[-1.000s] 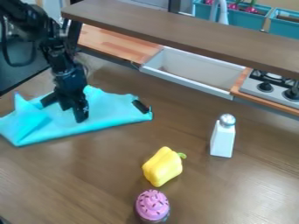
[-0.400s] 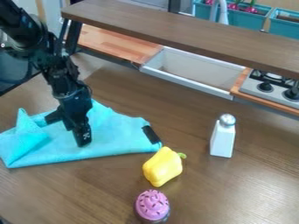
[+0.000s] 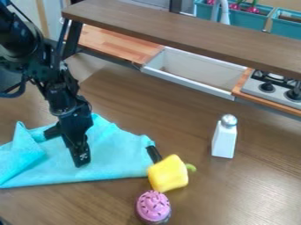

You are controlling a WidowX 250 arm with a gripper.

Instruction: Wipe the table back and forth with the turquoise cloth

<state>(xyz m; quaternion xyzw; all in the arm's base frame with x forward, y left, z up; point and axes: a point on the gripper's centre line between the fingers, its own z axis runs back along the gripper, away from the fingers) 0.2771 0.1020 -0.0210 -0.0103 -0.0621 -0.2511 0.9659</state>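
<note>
The black gripper [image 3: 66,144] is at the left of the camera view, its fingers apart and pressed down on a turquoise cloth [image 3: 111,154]. The cloth lies spread on the table with a folded-up part at its left. From its right edge sticks out a black handle-like piece [image 3: 154,154]; what it belongs to is hidden. A yellow bell pepper [image 3: 168,174] with a green stem rests against the cloth's right corner. Just below the pepper stands a cupcake [image 3: 153,206] with pink frosting. A white shaker [image 3: 224,139] with a silver top stands upright farther right.
A raised brown shelf [image 3: 188,35] crosses the upper part above the brown table [image 3: 247,189]. Behind the table are a white sink basin [image 3: 194,72], a wooden counter strip [image 3: 115,44] and a stove [image 3: 273,88] with knobs. Teal planters [image 3: 250,19] stand at the top right.
The gripper has moved toward the table's near side, and the cloth has slid the same way with the black piece. The pepper has shifted slightly right and nearer, turning a little.
</note>
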